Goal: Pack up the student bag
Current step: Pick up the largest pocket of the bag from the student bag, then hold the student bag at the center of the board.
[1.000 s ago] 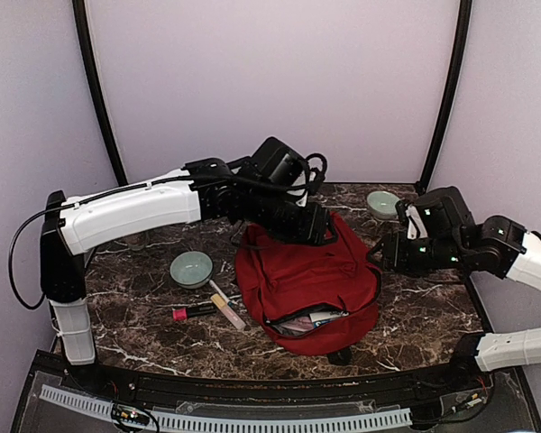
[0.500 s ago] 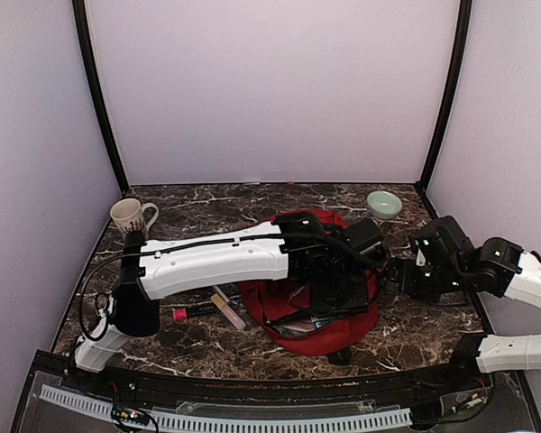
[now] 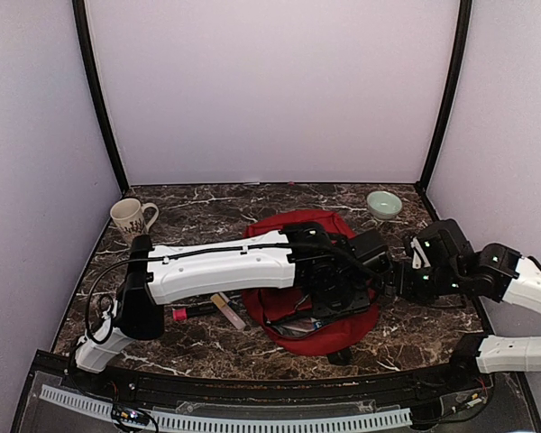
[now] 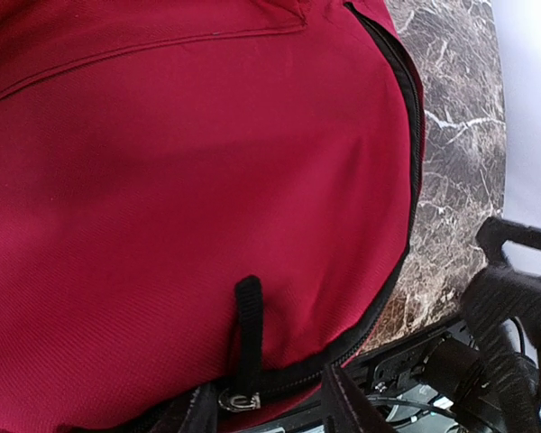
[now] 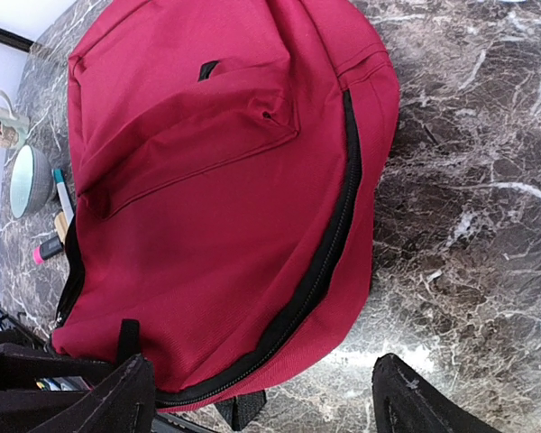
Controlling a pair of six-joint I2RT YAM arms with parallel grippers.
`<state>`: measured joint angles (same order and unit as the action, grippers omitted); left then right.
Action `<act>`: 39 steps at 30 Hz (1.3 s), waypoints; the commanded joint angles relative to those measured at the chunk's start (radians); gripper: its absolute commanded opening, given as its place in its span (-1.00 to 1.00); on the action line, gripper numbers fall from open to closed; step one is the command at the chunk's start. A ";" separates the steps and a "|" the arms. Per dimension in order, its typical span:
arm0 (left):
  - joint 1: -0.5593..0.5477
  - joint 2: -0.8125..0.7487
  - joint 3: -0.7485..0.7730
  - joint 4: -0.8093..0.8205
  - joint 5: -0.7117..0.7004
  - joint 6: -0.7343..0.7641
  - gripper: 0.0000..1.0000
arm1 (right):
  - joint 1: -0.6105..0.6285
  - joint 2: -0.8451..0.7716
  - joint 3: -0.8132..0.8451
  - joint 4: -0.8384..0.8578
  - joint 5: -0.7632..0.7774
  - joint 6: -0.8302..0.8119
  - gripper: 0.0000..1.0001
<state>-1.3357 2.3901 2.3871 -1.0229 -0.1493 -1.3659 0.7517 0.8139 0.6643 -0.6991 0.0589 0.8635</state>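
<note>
We read no text, label or number anywhere (the dark print on the white ceramic mug (image 3: 131, 217) is too small to tell).

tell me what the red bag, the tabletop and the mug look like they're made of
The red bag: matte woven fabric, going by the fine weave and soft folds; its zipper is black. The tabletop: dark with white veins and slight sheen, so marble or a marble-print laminate. The mug: cream, smooth, probably glazed ceramic, though small in view.
</note>
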 commanded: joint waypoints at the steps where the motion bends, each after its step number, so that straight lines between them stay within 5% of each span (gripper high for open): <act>1: -0.010 0.008 -0.010 -0.043 -0.065 -0.042 -0.22 | -0.009 -0.003 -0.022 0.041 -0.031 -0.039 0.60; 7: -0.011 0.031 -0.008 0.009 -0.101 -0.006 -0.44 | -0.012 0.012 -0.027 0.066 -0.043 -0.076 0.38; 13: -0.014 0.042 0.002 0.006 -0.102 -0.007 -1.00 | -0.014 0.050 -0.041 0.096 -0.074 -0.075 0.23; 19: -0.023 0.027 0.017 0.010 -0.107 -0.015 -1.00 | -0.017 0.099 -0.082 0.169 -0.134 -0.025 0.26; 22: -0.032 0.017 0.017 0.015 -0.112 -0.022 -1.00 | -0.019 0.132 -0.101 0.228 -0.158 -0.009 -0.08; 26: -0.046 -0.012 0.016 -0.005 -0.132 -0.042 -1.00 | -0.024 0.181 -0.106 0.259 -0.177 -0.010 -1.00; 39: -0.105 -0.136 -0.076 -0.279 -0.220 -0.252 -1.00 | -0.043 0.116 -0.114 0.188 -0.128 -0.014 -1.00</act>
<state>-1.4166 2.3672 2.3405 -1.0840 -0.3229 -1.5055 0.7300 0.9558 0.5568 -0.4854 -0.1196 0.8520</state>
